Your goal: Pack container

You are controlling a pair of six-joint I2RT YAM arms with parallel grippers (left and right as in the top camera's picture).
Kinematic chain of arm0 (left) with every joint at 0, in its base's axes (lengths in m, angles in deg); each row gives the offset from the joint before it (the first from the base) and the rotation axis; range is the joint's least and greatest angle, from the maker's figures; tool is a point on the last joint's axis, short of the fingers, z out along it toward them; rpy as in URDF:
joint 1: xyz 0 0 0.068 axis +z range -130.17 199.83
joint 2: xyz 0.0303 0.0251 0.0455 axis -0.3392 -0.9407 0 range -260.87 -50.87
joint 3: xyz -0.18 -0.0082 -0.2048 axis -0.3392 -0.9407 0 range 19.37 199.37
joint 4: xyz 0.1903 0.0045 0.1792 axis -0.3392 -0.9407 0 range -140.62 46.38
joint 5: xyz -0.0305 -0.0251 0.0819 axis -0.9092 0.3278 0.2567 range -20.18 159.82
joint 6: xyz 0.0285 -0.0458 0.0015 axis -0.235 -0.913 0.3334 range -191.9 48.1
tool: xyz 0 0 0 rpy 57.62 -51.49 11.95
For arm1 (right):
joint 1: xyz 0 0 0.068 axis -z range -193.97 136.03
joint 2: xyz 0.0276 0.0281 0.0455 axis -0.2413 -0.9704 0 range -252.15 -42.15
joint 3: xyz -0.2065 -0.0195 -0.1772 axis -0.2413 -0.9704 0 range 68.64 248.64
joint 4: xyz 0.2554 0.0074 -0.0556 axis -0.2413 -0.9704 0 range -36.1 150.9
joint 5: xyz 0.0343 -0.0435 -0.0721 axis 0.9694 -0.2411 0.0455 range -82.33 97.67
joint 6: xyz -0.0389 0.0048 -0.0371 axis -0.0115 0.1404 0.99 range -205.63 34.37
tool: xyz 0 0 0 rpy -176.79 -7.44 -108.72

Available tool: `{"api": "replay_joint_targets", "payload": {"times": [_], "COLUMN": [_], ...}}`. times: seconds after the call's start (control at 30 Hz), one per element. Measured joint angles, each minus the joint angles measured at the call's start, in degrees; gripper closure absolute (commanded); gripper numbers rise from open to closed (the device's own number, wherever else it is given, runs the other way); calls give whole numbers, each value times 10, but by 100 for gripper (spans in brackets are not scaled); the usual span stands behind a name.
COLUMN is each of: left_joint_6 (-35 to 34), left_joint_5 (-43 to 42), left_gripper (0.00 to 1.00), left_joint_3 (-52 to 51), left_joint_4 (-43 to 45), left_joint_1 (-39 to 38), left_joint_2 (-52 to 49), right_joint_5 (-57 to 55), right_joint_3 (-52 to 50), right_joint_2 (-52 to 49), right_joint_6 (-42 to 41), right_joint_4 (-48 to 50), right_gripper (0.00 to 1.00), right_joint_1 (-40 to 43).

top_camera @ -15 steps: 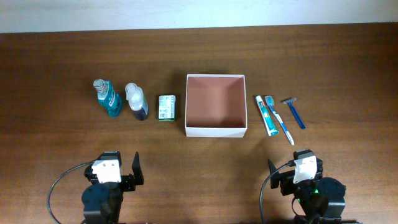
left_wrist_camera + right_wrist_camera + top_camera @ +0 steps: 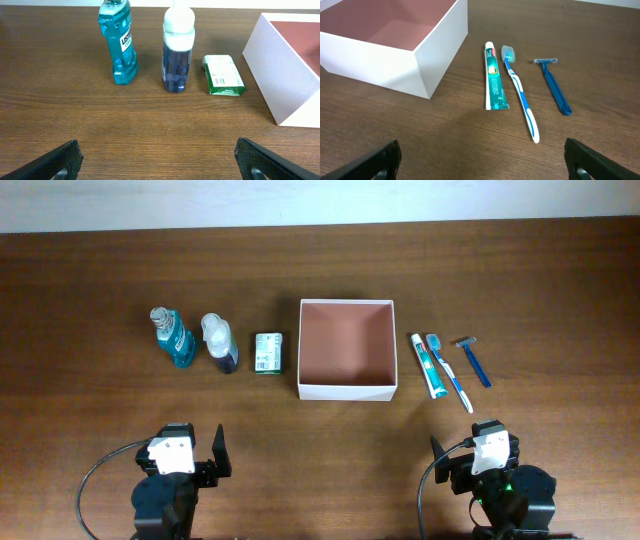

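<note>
Grippers, overhead: left gripper (image 2: 180,448) and right gripper (image 2: 476,448) are sitting at the near edge of the table (image 2: 100,280), well apart from every item; neither is carrying anything

Container, overhead: container (image 2: 345,345) is sitting mid-table, open side up, showing nothing inside; it is lying between two rows of toiletries

Left row, overhead: mouthwash bottle (image 2: 175,340), blue bottle (image 2: 220,345) and green packet (image 2: 267,352) are lining up left of the container; the packet is resting just beside its left wall, not touching

Right row, overhead: toothpaste tube (image 2: 428,367), toothbrush (image 2: 449,372) and razor (image 2: 472,360) are lying side by side right of the container

Left wrist: fingers (image 2: 65,160) are showing at the two lower corners, spread wide over bare wood; both bottles are standing upright at the far side; the packet is lying flat; a white container wall is cutting in at the right

Right wrist: fingers (image 2: 380,160) are likewise spread wide, gripping nothing; the container's corner is filling the far left; tube, brush and razor are lying ahead

Handling: the container is looking like thin card, so probably light and fairly stiff, yet apt to slide on smooth wood when nudged and to dent under a hard pinch; if shifting is needed, pinching one wall's top edge, inside and out, is seeming the safest hold
</note>
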Motion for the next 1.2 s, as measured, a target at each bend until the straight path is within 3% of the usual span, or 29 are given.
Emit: {"api": "replay_joint_targets", "payload": {"times": [0.57, 1.2], "left_joint_6": [0, -27], "left_joint_5": [0, -68], "left_gripper": [1, 0], "left_joint_3": [0, 0], "left_joint_4": [0, -11], "left_joint_1": [0, 0], "left_joint_2": [0, 0], "right_joint_5": [0, 0], "right_joint_3": [0, 0], "right_joint_2": [0, 0], "right_joint_6": [0, 0], "right_joint_4": [0, 0], "right_gripper": [1, 1], "right_joint_1": [0, 0]}}
